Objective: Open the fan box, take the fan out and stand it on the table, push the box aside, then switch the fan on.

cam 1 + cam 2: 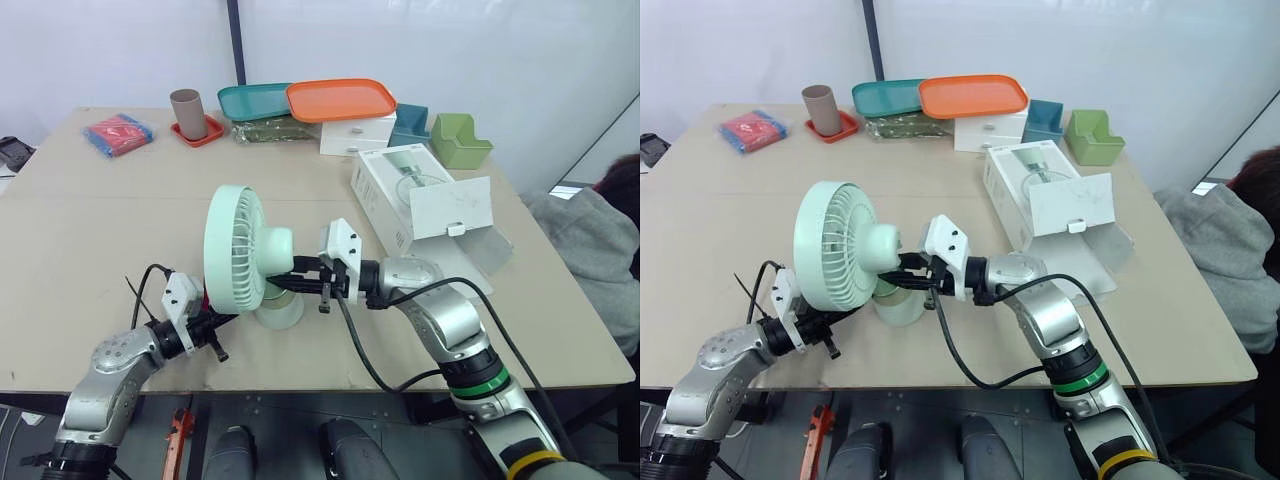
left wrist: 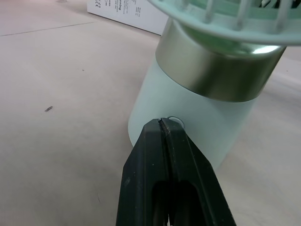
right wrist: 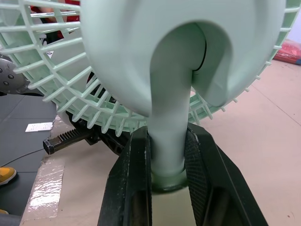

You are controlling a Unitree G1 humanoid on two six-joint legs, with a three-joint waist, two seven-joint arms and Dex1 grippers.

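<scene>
**Fan upright on the table, held at the neck with the left gripper close to the base**

The fan point(image 1: 240, 250) stands upright near the front edge of the table point(image 1: 90, 230), its grille facing the robot's left. The right gripper point(image 3: 167, 137) is clamped on the fan's slim neck point(image 3: 169, 108), one finger pressed against each side just above the base. The left gripper point(image 2: 162, 122) has its two fingers pressed together with nothing between them, their tips just short of the pale base point(image 2: 197, 127). The opened box point(image 1: 400, 190) lies behind, to the right.
</scene>
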